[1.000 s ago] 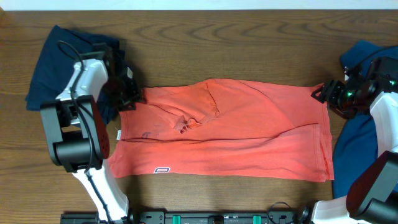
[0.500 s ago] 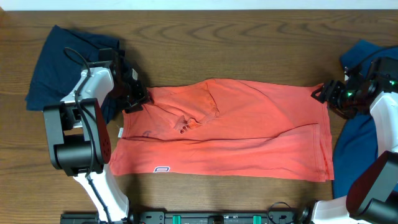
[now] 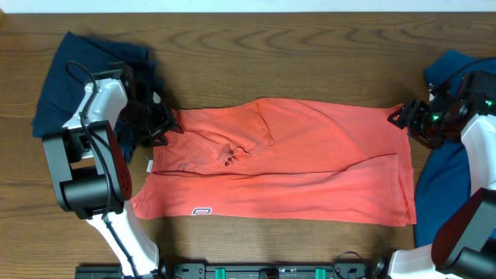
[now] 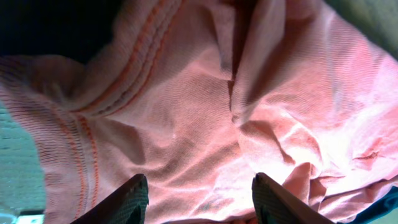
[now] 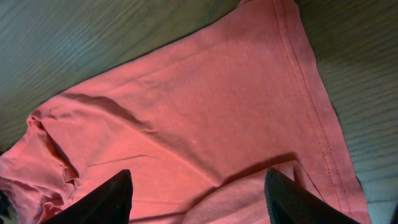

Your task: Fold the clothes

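Observation:
A coral-red T-shirt [image 3: 294, 167] lies spread flat across the middle of the wooden table, folded lengthwise with wrinkles near its left end. My left gripper [image 3: 160, 125] hovers at the shirt's upper left corner. In the left wrist view its fingers [image 4: 132, 198] stand apart over the pink fabric [image 4: 186, 112], gripping nothing. My right gripper [image 3: 401, 116] is at the shirt's upper right corner. It is open, its fingers [image 5: 292, 193] wide over the shirt's hemmed edge [image 5: 205, 106]. Of the other clothes, a dark navy garment [image 3: 70, 77] lies at the far left and a brighter blue one [image 3: 446, 182] at the far right.
The table's [image 3: 232, 46] back strip shows bare wood grain. The navy garment lies bunched under and behind my left arm. The blue garment runs beneath my right arm to the table's right edge. The arm bases [image 3: 271, 271] stand along the front edge.
My left gripper's jaws have widened and the arm has moved slightly toward me at the shirt's corner. The right arm has not moved.

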Controlling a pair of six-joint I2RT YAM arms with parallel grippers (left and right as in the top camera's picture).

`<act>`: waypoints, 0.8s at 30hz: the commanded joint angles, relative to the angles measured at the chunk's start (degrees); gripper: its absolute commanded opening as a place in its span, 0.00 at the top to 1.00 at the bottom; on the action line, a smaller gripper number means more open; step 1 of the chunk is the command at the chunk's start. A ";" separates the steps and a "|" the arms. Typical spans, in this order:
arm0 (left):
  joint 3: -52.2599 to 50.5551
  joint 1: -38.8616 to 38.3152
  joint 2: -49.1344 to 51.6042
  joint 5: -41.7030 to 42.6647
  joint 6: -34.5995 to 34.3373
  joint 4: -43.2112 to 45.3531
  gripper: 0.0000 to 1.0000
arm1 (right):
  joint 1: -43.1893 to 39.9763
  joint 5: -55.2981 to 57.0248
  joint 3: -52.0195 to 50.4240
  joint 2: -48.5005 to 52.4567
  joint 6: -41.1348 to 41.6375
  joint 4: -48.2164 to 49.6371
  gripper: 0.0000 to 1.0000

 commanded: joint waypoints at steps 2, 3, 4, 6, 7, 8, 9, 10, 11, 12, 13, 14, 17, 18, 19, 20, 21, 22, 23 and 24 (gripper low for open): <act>0.26 -1.42 -1.40 -1.07 0.57 2.14 0.42 | 0.39 -0.07 0.26 0.11 -0.28 -0.07 0.34; -0.07 -2.05 -1.40 -1.07 0.57 2.89 0.42 | 0.39 -0.07 0.26 0.11 -0.28 -0.07 0.34; -0.46 -2.78 -1.38 -1.07 0.57 3.78 0.42 | 0.39 -0.04 0.26 0.11 -0.28 -0.07 0.34; -1.05 -4.24 -1.38 -1.09 0.59 5.51 0.42 | 0.39 -0.04 0.26 0.11 -0.28 -0.07 0.34; -1.25 -4.90 -1.38 -1.11 0.59 6.27 0.42 | 0.39 -0.04 0.26 0.11 -0.28 -0.04 0.34; -1.51 -5.62 -1.38 -1.18 0.57 7.17 0.42 | 0.39 -0.04 0.26 0.11 -0.28 -0.04 0.34; -1.66 -6.23 -1.38 -1.86 0.55 7.78 0.42 | 0.39 -0.04 0.26 0.11 -0.28 -0.04 0.34; -1.66 -6.78 -1.33 -3.08 0.50 8.02 0.42 | 0.39 -0.04 0.26 0.11 -0.28 -0.04 0.34; -1.66 -7.28 -1.22 -4.94 0.07 8.04 0.42 | 0.39 -0.04 0.26 0.11 -0.28 -0.04 0.34; -1.66 -7.76 -1.11 -6.54 -0.35 8.00 0.42 | 0.39 -0.04 0.26 0.11 -0.28 -0.07 0.34; -1.66 -8.07 -1.03 -7.43 -0.35 7.93 0.42 | 0.39 -0.04 0.26 0.11 -0.28 -0.07 0.34; -1.73 -8.37 -0.96 -8.24 -0.35 7.85 0.42 | 0.39 -0.04 0.26 0.11 -0.28 -0.04 0.34; -1.77 -8.74 -0.94 -8.26 -0.79 7.87 0.43 | 0.39 -0.04 0.26 0.11 -0.28 -0.04 0.34; -1.77 -8.74 -0.94 -8.26 -1.01 8.00 0.43 | 0.39 -0.04 0.26 0.11 -0.28 -0.02 0.34; -1.77 -8.74 -0.94 -8.26 -1.46 8.09 0.48 | 0.39 -0.04 0.26 0.11 -0.28 -0.02 0.34; -1.77 -8.74 -0.94 -8.24 -1.51 8.28 0.54 | 0.39 -0.04 0.26 0.11 -0.28 -0.02 0.34; -1.77 -8.74 -0.94 -8.26 -1.68 8.59 0.59 | 0.39 -0.04 0.26 0.11 -0.28 -0.02 0.34; -1.77 -8.74 -0.94 -8.24 -2.12 8.98 0.61 | 0.39 -0.04 0.26 0.11 -0.28 -0.04 0.34; -1.77 -8.74 -0.94 -8.22 -2.32 9.33 0.61 | 0.39 -0.04 0.26 0.11 -0.28 -0.07 0.34; -1.77 -8.74 -0.94 -8.22 -2.32 9.55 0.61 | 0.39 -0.04 0.26 0.11 -0.28 -0.07 0.34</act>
